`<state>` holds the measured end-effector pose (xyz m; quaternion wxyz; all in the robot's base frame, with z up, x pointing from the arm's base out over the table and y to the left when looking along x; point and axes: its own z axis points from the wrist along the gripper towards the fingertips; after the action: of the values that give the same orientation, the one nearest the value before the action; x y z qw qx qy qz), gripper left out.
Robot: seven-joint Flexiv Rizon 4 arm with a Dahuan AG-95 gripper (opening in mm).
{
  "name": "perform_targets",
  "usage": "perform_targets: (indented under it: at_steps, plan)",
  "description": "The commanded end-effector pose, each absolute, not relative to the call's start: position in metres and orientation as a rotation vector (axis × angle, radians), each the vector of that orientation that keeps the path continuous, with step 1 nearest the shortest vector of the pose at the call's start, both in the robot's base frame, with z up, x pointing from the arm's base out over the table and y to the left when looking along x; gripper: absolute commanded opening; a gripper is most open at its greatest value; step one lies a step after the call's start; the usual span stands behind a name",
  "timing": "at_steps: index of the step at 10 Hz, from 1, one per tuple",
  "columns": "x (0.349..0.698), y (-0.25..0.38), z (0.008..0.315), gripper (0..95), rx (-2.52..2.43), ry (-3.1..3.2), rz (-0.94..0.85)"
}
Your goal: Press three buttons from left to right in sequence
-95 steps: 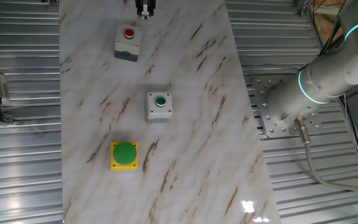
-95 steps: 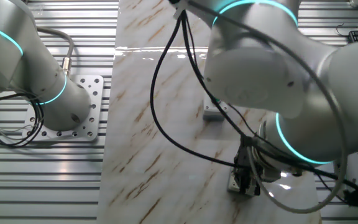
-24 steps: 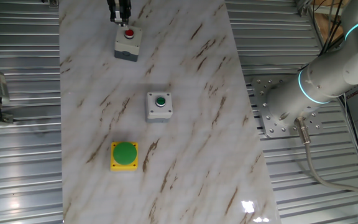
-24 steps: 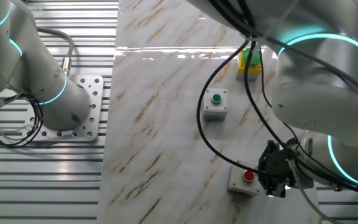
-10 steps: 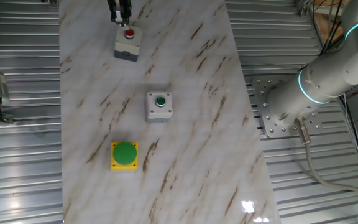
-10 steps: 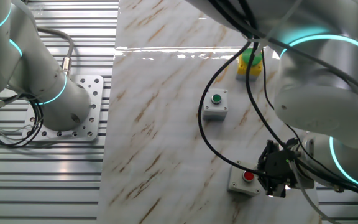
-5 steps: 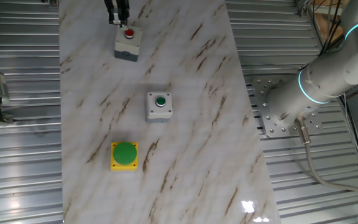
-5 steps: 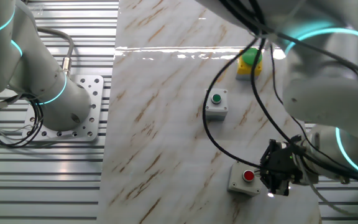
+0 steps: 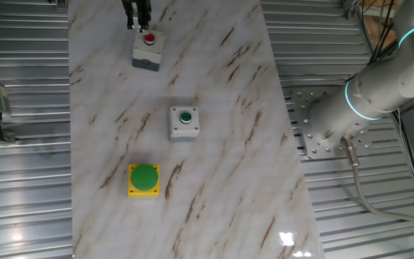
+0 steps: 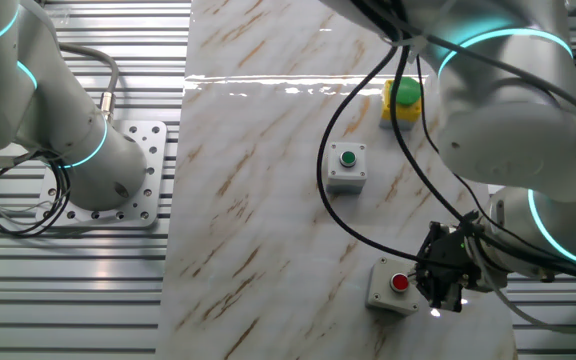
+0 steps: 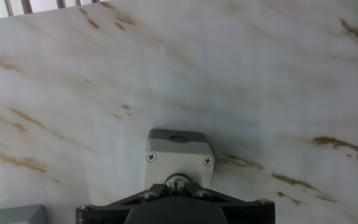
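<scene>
The hand (image 9: 136, 24) has edged aside, hovering over the red-button box (image 9: 148, 49).

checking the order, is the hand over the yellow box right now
No, the hand is by the red-button box at the far end, well away from the yellow box.

i see bright, even light; glare streaks across the table (image 10: 268, 85) and pools near its lower corner. shadows stay faint, and my hand view looks soft and washed out.
</scene>
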<state>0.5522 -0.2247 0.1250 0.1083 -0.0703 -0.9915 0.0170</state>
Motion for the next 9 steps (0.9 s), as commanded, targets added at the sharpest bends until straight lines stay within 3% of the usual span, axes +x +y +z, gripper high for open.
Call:
perform_targets:
  at_steps: [1,9]
  plan:
    - [0.5515,-0.2245,0.1251,0.0,-0.206,-2.928,0.054]
    - [0.5515,-0.2245,0.1251,0.0,-0.152,-2.944,0.049]
